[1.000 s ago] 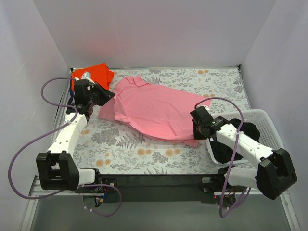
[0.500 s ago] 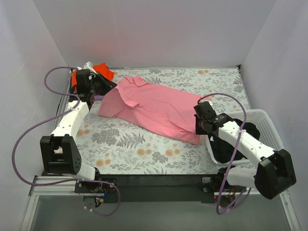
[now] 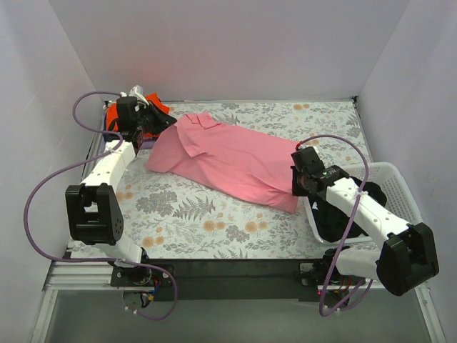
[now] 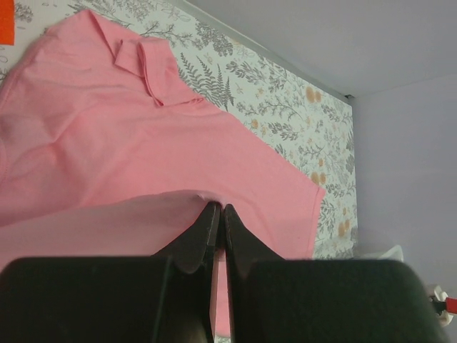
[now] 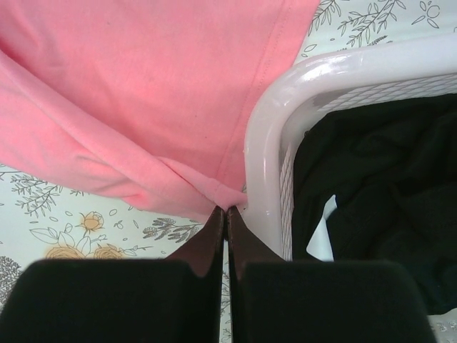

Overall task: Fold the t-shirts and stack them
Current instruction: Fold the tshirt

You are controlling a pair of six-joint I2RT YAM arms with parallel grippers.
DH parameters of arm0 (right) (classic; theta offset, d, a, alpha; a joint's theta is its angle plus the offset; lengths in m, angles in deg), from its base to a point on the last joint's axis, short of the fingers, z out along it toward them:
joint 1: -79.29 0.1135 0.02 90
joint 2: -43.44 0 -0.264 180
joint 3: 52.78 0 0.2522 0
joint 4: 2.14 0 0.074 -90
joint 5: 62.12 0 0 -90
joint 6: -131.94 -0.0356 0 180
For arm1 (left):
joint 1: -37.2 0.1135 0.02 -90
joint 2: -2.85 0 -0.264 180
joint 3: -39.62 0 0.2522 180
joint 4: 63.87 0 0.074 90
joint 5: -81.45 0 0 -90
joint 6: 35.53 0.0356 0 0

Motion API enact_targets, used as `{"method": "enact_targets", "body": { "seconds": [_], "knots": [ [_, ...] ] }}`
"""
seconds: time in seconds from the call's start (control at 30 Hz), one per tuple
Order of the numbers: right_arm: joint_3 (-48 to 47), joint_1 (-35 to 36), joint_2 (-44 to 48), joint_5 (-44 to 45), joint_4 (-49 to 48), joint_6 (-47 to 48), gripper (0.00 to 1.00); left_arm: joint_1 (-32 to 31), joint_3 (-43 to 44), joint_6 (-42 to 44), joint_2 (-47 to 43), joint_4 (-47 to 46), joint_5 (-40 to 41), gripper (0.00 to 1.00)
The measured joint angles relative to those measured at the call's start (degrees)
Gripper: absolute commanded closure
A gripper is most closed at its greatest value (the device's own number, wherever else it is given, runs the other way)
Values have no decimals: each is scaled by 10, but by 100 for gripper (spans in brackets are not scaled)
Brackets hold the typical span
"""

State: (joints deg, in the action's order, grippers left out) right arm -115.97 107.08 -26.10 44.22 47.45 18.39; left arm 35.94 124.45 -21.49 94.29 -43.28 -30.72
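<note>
Your left gripper (image 4: 216, 209) is closed on a fold of the pink shirt (image 3: 228, 161). In the left wrist view the cloth rises in a ridge to the fingertips, and the jaws are held slightly apart by it. From above, this grip is at the shirt's far-left end, by the sleeve and close to the collar.

Your right gripper (image 5: 223, 212) is pinched shut on the pink shirt. It holds a bunched bit of the hem at the shirt's near-right corner. That corner lies right against the white rim of the basket (image 3: 385, 171); you cannot tell whether the fingers touch the rim.

The pink shirt lies spread on the floral table (image 3: 200, 214). It runs on a slant from the far left, collar end, down to the near right. The collar is turned open, one short sleeve points toward the far right, and the near-right edge is doubled into a soft fold.

The orange shirt (image 3: 153, 106) sits in the far-left corner, behind the left gripper and mostly hidden by that arm. The basket stands at the table's right edge under the right arm, with black cloth (image 5: 378, 179) inside it.
</note>
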Motion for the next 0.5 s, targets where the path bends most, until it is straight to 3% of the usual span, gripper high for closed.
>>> {"method": "enact_targets", "body": {
  "seconds": [0.23, 0.27, 0.3, 0.33, 0.4, 0.43, 0.5],
  "knots": [
    [0, -9, 0, 0, 0, 3, 99, 0, 43, 9, 42, -17, -18, 100],
    [0, -10, 0, 0, 0, 3, 99, 0, 51, 12, 52, -18, -22, 94],
    [0, -11, 0, 0, 0, 3, 93, 0, 62, 15, 65, -19, -28, 62],
    [0, -12, 0, 0, 0, 3, 70, 0, 74, 21, 78, -20, -32, 51],
    [-3, -11, 0, -5, -2, 0, 44, 0, 96, 27, 104, -18, -38, 32],
    [-6, -10, 0, -14, -3, 0, 29, 0, 109, 31, 115, -12, -39, 28],
    [-16, -10, 1, -26, -8, 2, 20, 0, 120, 37, 125, -7, -36, 21]
  ]
}}
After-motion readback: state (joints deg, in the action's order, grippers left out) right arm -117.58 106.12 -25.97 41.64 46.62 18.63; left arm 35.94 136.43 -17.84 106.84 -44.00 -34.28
